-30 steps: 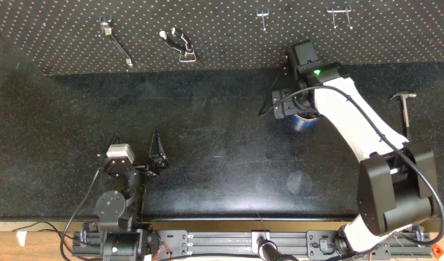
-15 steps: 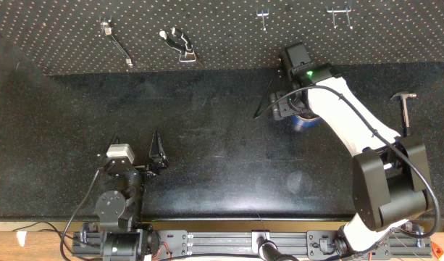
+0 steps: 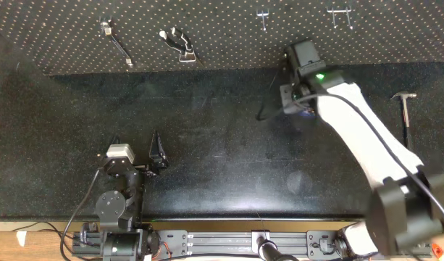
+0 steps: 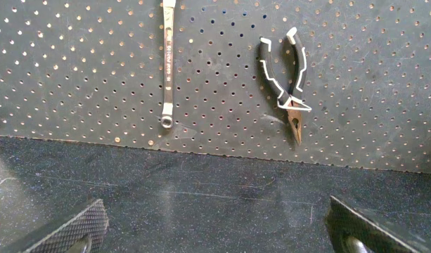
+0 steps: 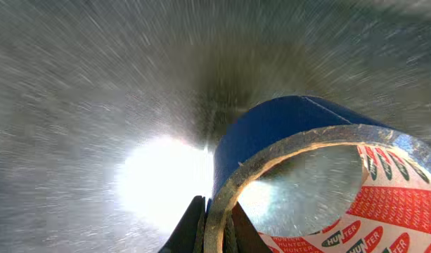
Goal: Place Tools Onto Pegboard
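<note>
Pinched only by its thin wall: the blue tape roll [image 5: 306, 161], with the right claw [image 5: 215, 228] clamped edge-on, one finger inside the ring and one outside. Held near the foot of the pegboard [image 3: 207, 36], below the bare hooks [image 3: 262, 16]; impossible to tell how high above the tabletop [image 3: 207, 145]. Likely to swing or twist in so narrow a pinch, and to slip free if knocked against the board. Hard to thread as well: easy to meet the hook's tip with the rim instead of the opening, and to lose the roll on release if not seated fully. Once dropped, apt to roll away across the tabletop, perhaps toward the hammer [image 3: 405, 112] lying at the right. Well clear at the left, already hung: wrench [image 4: 167, 67] and pliers [image 4: 285, 74]. Facing them, spread wide and holding nothing: the left claw [image 4: 215, 232].
</note>
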Tool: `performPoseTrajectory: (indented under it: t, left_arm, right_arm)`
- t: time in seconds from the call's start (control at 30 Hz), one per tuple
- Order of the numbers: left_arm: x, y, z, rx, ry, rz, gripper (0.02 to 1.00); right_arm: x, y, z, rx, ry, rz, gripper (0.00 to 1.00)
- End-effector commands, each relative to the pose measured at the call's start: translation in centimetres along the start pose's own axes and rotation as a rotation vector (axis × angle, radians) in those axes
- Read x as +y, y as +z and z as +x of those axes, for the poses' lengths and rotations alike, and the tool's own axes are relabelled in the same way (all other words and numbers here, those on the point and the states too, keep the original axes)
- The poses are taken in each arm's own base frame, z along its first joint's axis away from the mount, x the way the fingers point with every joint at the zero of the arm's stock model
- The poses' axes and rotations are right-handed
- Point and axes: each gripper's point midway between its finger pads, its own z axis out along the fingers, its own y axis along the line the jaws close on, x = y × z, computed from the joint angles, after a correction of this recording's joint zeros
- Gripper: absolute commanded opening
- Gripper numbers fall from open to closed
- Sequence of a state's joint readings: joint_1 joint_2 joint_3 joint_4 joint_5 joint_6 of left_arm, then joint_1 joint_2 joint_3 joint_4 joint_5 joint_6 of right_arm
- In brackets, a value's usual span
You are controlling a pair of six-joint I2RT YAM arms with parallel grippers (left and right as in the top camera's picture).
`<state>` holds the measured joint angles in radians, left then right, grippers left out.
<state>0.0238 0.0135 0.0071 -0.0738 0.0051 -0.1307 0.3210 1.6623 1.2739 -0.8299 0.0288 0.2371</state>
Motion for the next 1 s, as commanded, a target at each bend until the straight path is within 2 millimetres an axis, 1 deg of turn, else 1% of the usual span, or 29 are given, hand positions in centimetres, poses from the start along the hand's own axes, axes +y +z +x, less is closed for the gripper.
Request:
performPoseTrajectory:
  t: [0.03, 0.1, 0.2, 0.3, 0.43, 0.53, 0.63, 0.73, 0.9, 1.0]
  left_arm:
    - [-0.1, -0.1, 0.0, -0.001, 0.016, 0.010, 0.996]
    - [-0.1, -0.1, 0.0, -0.001, 0.016, 0.010, 0.996]
    - [-0.1, -0.1, 0.0, -0.001, 0.016, 0.010, 0.996]
    - [-0.1, -0.1, 0.0, -0.001, 0.016, 0.010, 0.996]
    - [-0.1, -0.1, 0.0, -0.001, 0.016, 0.010, 0.996]
    - [-0.1, -0.1, 0.0, -0.001, 0.016, 0.010, 0.996]
    - [-0.1, -0.1, 0.0, -0.001, 0.016, 0.010, 0.996]
    - [-0.1, -0.1, 0.0, -0.001, 0.016, 0.010, 0.996]
    - [-0.1, -0.1, 0.0, -0.001, 0.016, 0.010, 0.996]
    - [-0.1, -0.1, 0.0, -0.001, 0.016, 0.010, 0.996]
  right_arm:
    - [1.3, -8.4, -2.6, -0.248, 0.110, -0.064, 0.073]
    - [2.6, -10.2, -3.4, -0.320, 0.085, -0.099, 0.075]
    - [4.9, -12.8, -5.5, -0.456, 0.052, -0.163, 0.075]
    - [6.5, -14.1, -7.2, -0.545, 0.033, -0.208, 0.073]
    - [7.3, -15.3, -9.3, -0.645, 0.028, -0.236, 0.073]
    - [7.6, -15.8, -10.3, -0.688, 0.031, -0.249, 0.073]
    - [7.4, -16.1, -10.8, -0.713, 0.037, -0.238, 0.073]
    - [7.6, -16.2, -11.5, -0.742, 0.020, -0.239, 0.073]
    - [7.4, -14.5, -12.5, -0.745, 0.026, -0.198, 0.073]
    - [7.7, -13.5, -13.3, -0.756, -0.008, -0.184, 0.073]
